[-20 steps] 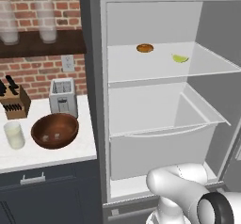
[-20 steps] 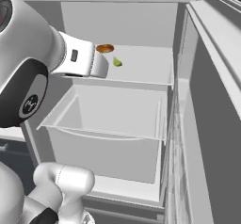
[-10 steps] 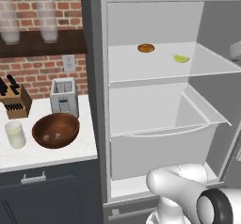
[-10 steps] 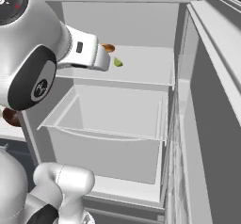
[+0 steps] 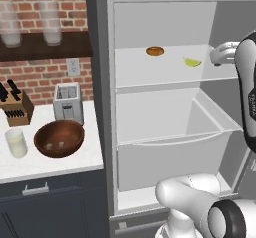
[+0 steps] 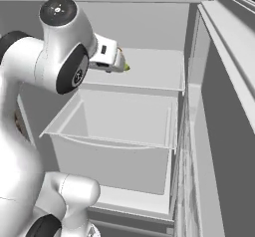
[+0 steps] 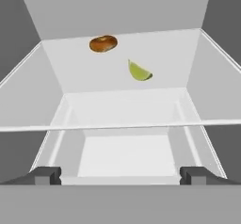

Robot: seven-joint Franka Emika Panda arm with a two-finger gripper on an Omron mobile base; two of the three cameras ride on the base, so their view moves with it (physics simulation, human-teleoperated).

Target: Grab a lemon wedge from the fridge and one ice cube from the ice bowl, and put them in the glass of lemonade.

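Inside the open fridge (image 5: 100,107), the lemon wedge (image 7: 139,71) lay on the upper glass shelf (image 5: 165,72), near its right side, with a flat round orange-brown item (image 7: 103,44) well apart to its left and further back. Meanwhile the pincer (image 7: 120,173) stood wide and empty at the front of that shelf, pointed at the wedge but not touching it. On the white surface (image 5: 75,162) left of the fridge sat the wooden ice bowl (image 5: 59,138), the glass of lemonade (image 5: 16,142) just beside it, a toaster (image 5: 68,102) and a knife block (image 5: 14,108) behind.
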